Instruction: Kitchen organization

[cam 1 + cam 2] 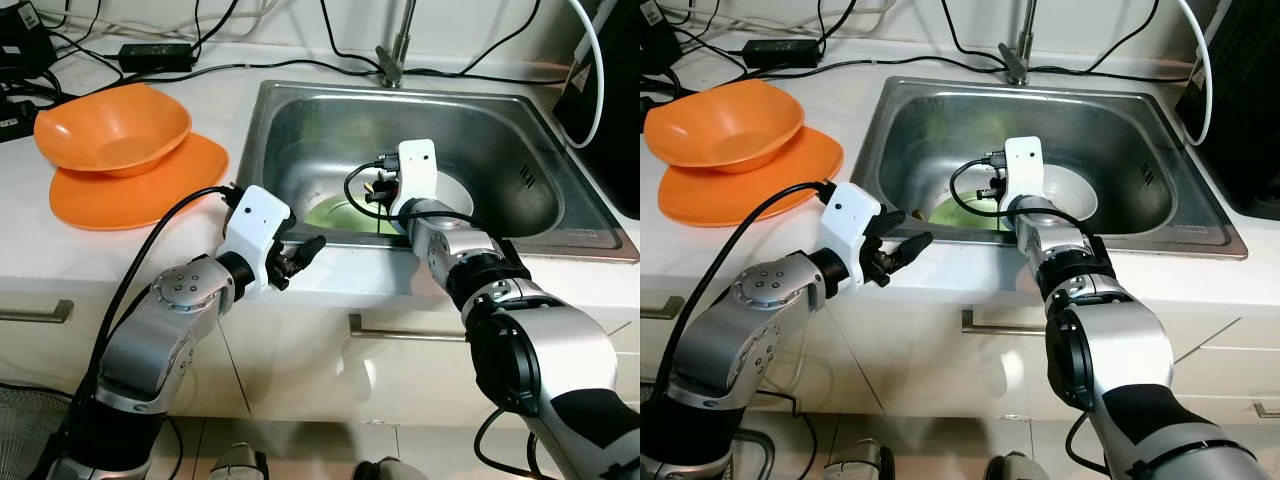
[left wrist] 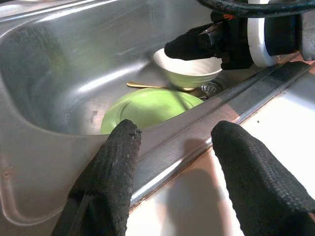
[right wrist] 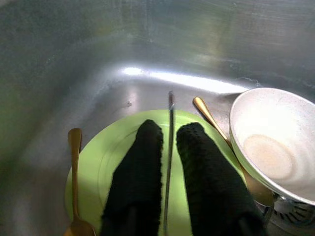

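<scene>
Down in the steel sink (image 1: 300,120) lie a green plate (image 3: 98,167), a white bowl (image 3: 275,142) beside it and two gold utensils: a spoon (image 3: 75,147) on the plate's edge and another (image 3: 209,115) under the bowl. My right gripper (image 3: 170,130) reaches into the sink just above the plate, its fingers parted around a thin silver utensil (image 3: 170,113) that runs between them. My left gripper (image 1: 300,255) hovers open over the counter's front strip, just outside the sink rim, holding nothing.
An orange bowl (image 1: 115,125) rests on an orange plate (image 1: 140,190) on the white counter at the left. The faucet (image 1: 392,60) rises behind the sink, with cables along the back. A black appliance (image 1: 610,90) stands at the right. Drawer fronts lie below.
</scene>
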{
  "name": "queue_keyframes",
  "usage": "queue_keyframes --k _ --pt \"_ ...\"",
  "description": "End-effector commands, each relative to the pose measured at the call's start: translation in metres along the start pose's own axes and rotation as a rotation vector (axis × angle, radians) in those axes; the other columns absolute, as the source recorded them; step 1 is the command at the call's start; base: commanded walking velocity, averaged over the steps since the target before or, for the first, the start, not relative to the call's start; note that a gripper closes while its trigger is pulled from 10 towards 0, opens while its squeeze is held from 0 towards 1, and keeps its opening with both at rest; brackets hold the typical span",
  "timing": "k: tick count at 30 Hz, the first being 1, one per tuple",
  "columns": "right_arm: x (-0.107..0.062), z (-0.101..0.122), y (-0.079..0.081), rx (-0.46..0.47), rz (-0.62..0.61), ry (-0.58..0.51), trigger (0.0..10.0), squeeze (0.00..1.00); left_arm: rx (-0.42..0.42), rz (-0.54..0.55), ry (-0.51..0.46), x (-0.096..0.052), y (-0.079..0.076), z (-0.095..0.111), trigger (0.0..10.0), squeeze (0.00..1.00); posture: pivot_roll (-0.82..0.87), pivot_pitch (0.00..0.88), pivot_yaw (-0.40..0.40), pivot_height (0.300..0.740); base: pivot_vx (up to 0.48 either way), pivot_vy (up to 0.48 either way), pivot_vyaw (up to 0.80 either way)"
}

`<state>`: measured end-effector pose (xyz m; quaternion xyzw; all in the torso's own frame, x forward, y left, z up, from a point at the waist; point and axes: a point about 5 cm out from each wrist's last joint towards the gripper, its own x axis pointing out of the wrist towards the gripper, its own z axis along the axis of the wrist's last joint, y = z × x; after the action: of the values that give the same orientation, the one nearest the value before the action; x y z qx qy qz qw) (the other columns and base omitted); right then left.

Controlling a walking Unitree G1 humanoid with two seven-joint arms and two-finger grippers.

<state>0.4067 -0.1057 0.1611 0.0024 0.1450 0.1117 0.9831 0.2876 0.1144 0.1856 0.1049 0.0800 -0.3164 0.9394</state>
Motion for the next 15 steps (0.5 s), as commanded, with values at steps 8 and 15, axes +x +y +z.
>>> queue_keyframes --k 8,15 --pt "-0.001 0.032 0.006 -0.056 0.026 -0.203 10.0 0.0 0.028 0.103 -0.064 0.0 0.01 0.011 10.0 0.0 0.13 0.077 -0.052 0.718 0.0 0.0 0.0" --pt "-0.009 0.065 0.013 -0.057 0.105 -0.425 10.0 0.0 0.023 0.301 -0.22 -0.002 0.036 0.042 10.0 0.0 0.12 0.077 -0.048 0.718 0.0 0.0 0.0"
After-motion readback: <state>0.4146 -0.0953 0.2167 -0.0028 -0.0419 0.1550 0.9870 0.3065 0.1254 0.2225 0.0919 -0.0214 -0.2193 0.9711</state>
